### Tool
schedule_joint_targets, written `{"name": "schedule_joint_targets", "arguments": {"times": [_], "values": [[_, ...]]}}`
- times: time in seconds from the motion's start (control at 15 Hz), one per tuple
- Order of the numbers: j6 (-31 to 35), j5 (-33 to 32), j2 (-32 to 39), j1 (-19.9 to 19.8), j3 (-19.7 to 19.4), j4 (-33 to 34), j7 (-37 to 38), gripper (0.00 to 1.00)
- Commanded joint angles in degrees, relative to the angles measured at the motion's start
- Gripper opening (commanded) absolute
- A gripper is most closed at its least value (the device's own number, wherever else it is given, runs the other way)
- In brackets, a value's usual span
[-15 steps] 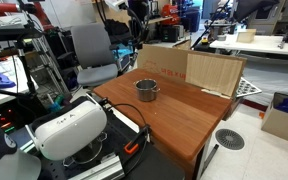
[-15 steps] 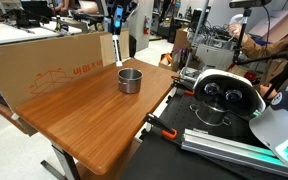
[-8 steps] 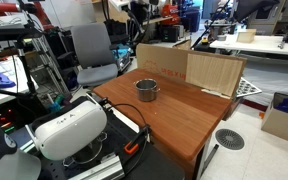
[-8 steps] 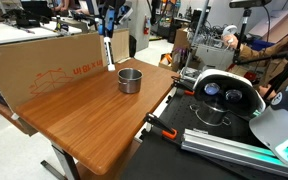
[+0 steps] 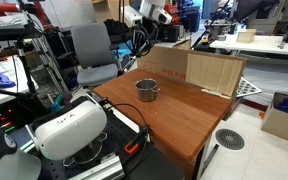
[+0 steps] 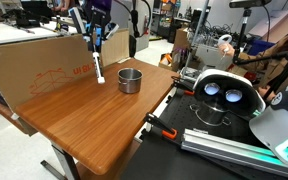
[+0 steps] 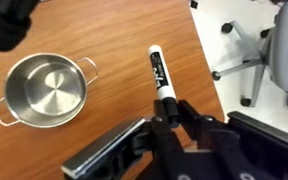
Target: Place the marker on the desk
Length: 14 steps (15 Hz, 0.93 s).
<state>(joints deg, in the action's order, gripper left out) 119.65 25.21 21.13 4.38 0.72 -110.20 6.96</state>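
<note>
marker [image 7: 160,75], upper end inside jaws

Pot [image 6: 130,80] sits on the desk [image 6: 84,125] w/ a big box [image 6: 39,65] standing along the edge behind it. Marker [image 6: 97,66] hangs tilted, pinched in the gripper [image 6: 92,43], btwn pot and box, tip low over the desk, can't tell if touching. In wrist view it's right of the pot, chair [image 7: 279,60] past the desk edge.
</note>
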Motion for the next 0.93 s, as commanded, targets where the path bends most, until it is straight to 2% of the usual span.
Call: {"name": "schedule_joint_targets", "arguments": {"times": [0.0, 0.47, 0.87], "values": [[-5.31, 0.95, 5.98, -1.69, 1.61, 7.52, 1.08, 0.06], [-10.28, 0.88, 16.14, -2.70, 1.92, 17.28, 1.77, 0.06], [-11.64, -0.38, 24.43, -2.30, 1.27, 24.35, 6.29, 0.06]]}}
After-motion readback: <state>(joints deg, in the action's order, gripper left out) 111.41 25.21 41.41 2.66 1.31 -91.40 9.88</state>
